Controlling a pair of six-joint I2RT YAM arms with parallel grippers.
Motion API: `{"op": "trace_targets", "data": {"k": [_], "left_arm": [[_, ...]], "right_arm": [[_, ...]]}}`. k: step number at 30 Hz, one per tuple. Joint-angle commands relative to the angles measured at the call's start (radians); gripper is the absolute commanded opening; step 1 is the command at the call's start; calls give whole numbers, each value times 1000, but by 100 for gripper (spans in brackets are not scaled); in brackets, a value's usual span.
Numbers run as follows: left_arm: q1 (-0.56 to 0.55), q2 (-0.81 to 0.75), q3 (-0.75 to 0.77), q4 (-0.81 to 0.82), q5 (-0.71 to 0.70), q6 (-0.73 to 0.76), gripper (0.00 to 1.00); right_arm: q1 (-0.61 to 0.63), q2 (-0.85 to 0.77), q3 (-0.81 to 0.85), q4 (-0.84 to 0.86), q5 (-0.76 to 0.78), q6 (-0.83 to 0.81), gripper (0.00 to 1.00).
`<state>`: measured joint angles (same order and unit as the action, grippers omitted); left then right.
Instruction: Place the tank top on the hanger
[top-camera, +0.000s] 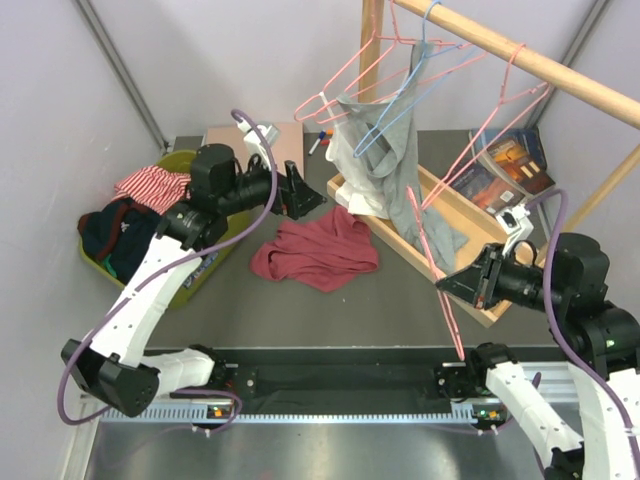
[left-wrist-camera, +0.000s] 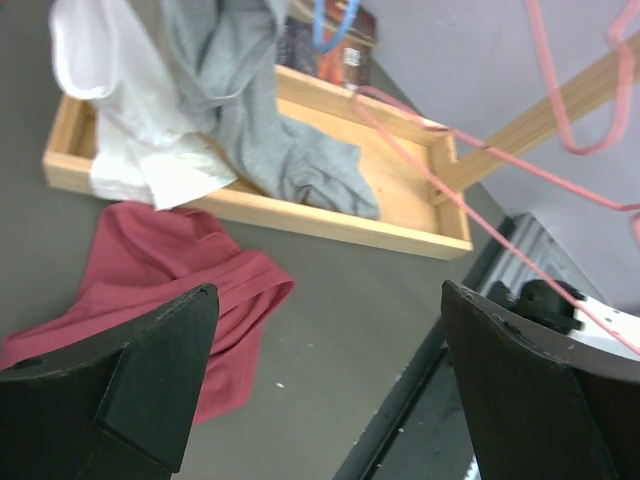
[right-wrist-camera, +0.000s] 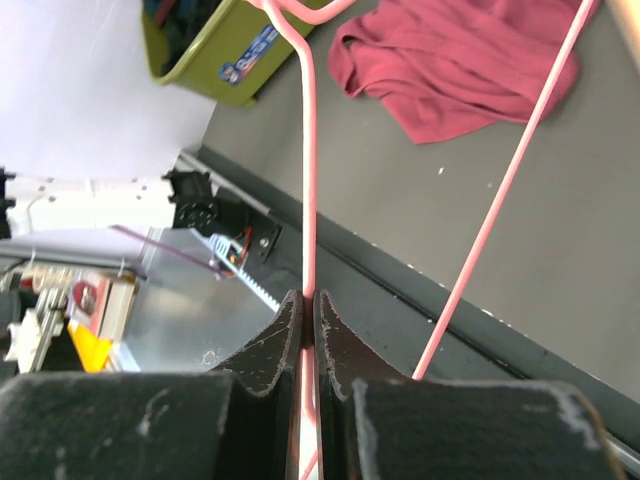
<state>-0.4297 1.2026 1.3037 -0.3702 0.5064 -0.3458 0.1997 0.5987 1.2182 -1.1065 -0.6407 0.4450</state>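
Note:
The maroon tank top (top-camera: 318, 252) lies crumpled on the dark table, in front of the wooden tray; it also shows in the left wrist view (left-wrist-camera: 160, 270) and the right wrist view (right-wrist-camera: 470, 60). The pink wire hanger (top-camera: 430, 250) is held up off the wooden rod and slants down toward the table's front edge. My right gripper (top-camera: 462, 283) is shut on one of its wires (right-wrist-camera: 308, 180), right of the tank top. My left gripper (top-camera: 300, 190) is open and empty, raised just behind and left of the tank top (left-wrist-camera: 325, 380).
A wooden tray (top-camera: 470, 225) holds white cloth (left-wrist-camera: 130, 120) and the end of a grey garment (top-camera: 400, 170) that hangs on a light blue hanger (top-camera: 400, 110). Another pink hanger (top-camera: 335, 95) hangs behind. A green bin (top-camera: 175, 160) with clothes and striped cloth (top-camera: 150, 185) stands left. Books (top-camera: 510, 165) lie at back right.

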Motion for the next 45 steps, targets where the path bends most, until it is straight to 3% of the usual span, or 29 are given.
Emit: {"op": "trace_targets", "data": {"k": [1, 9, 14, 19, 23, 29, 32, 35, 39, 40, 42, 45], "left_arm": [[3, 0, 63, 10, 138, -68, 96], [3, -18, 13, 338, 250, -347, 96], [2, 2, -23, 577, 323, -593, 95], [3, 6, 5, 484, 296, -552, 96], [2, 31, 61, 338, 285, -550, 94], [2, 41, 146, 42, 196, -414, 94], [3, 49, 134, 39, 201, -409, 86], [2, 32, 94, 91, 207, -400, 70], [2, 49, 95, 30, 175, -389, 64], [2, 51, 114, 1, 153, -387, 64], [2, 58, 137, -100, 55, -368, 86], [2, 57, 173, -153, -8, -360, 96]], "right_arm": [[-9, 12, 1, 54, -99, -43, 0], [6, 94, -66, 235, -152, -29, 0], [159, 145, -100, 423, -38, 50, 0], [412, 246, -141, 577, 120, 121, 0], [455, 312, -144, 674, 187, 147, 0], [464, 394, -121, 703, 202, 123, 0], [466, 424, -111, 706, 173, 107, 0], [466, 450, -111, 711, 142, 109, 0], [466, 455, -94, 680, 194, 98, 0], [465, 451, -91, 671, 238, 92, 0], [466, 452, -82, 662, 272, 93, 0], [466, 461, -83, 660, 312, 104, 0]]}}
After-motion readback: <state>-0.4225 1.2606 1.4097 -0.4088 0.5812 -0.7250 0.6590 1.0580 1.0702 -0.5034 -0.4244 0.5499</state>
